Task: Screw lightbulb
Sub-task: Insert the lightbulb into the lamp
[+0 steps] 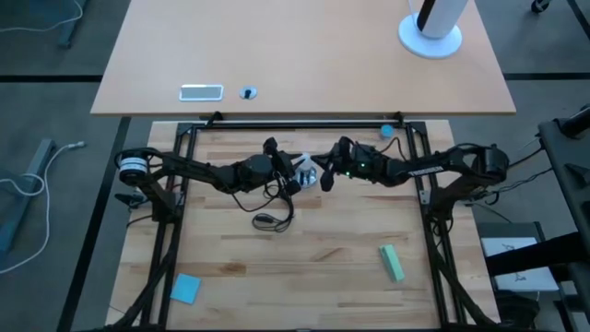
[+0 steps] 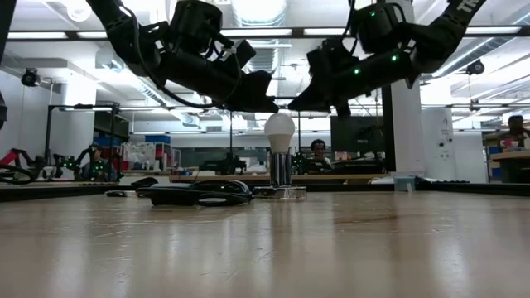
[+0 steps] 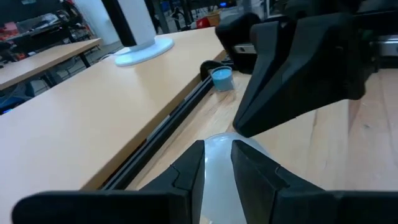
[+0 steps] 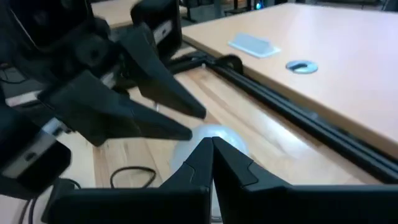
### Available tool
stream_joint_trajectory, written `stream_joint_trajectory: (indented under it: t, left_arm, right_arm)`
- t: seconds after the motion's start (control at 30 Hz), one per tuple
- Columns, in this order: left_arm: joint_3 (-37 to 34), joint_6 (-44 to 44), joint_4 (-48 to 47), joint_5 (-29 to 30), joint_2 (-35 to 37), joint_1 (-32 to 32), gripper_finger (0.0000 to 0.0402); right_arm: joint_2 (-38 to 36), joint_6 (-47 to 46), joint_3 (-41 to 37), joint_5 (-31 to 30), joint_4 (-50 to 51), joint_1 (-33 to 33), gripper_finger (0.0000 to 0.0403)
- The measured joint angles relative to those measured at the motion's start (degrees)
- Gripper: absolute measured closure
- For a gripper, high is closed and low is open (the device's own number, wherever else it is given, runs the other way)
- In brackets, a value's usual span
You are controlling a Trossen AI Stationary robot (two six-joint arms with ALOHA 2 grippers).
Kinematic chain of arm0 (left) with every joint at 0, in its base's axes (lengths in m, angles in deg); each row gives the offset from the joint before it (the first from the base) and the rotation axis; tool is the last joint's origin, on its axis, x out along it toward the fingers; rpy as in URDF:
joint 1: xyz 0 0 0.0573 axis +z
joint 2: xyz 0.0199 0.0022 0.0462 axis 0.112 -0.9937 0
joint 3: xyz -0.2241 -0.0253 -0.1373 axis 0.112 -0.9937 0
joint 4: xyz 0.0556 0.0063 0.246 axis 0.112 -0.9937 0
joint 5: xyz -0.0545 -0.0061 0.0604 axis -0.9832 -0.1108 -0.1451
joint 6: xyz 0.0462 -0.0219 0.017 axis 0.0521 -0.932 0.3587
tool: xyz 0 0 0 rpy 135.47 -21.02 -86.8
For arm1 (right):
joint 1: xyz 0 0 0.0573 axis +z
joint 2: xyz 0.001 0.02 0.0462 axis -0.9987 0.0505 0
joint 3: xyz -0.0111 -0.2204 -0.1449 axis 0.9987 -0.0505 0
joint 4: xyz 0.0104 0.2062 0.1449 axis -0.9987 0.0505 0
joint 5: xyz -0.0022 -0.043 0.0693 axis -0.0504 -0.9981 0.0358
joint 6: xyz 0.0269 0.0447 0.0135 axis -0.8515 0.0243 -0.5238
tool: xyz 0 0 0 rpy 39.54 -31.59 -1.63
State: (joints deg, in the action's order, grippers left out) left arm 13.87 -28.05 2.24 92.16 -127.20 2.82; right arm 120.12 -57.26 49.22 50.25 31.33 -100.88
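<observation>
Lightbulb (image 2: pixel 279 131) stands upright in socket (image 2: pixel 281 170), mid-table. My left gripper (image 3: pixel 216 163) hovers just above it, fingers slightly parted, gripping nothing. My right gripper (image 4: pixel 212 155) hovers alongside, fingers closed, empty. Step: between turns. Next I'd regrip the bulb and twist.

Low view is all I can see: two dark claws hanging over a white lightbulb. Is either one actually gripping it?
Observer: No. The right wrist view shows the right claw pinched shut on nothing, just above the lightbulb.
Operator: And the other one?
Observer: In the left wrist view the left claw has its fingers slightly apart, and the lightbulb's dome shows through the gap.
Operator: Is anything else on the table?
Observer: From above, a green block and a blue square lie well away from both arms.
</observation>
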Motion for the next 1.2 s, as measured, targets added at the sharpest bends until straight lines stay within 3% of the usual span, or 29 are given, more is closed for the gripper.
stream_joint_trajectory:
  t: [0.7, 1.0, 1.2]
  left_arm:
    - [0.9, -0.5, -0.7, -0.2, 2.3, -0.2, 0.0328]
    - [0.7, -0.6, -10.0, -0.5, 5.2, -0.6, 0.0334]
    - [-0.2, -3.0, -10.1, -0.9, 5.1, -0.6, 0.0351]
  right_arm:
    - [2.1, -0.7, 0.1, -2.1, -2.7, 0.2, 0.0403]
    - [2.2, -0.7, 0.1, -2.4, -2.7, 0.2, 0.0403]
    - [2.2, -0.8, 0.1, -2.4, -2.7, 0.2, 0.0403]
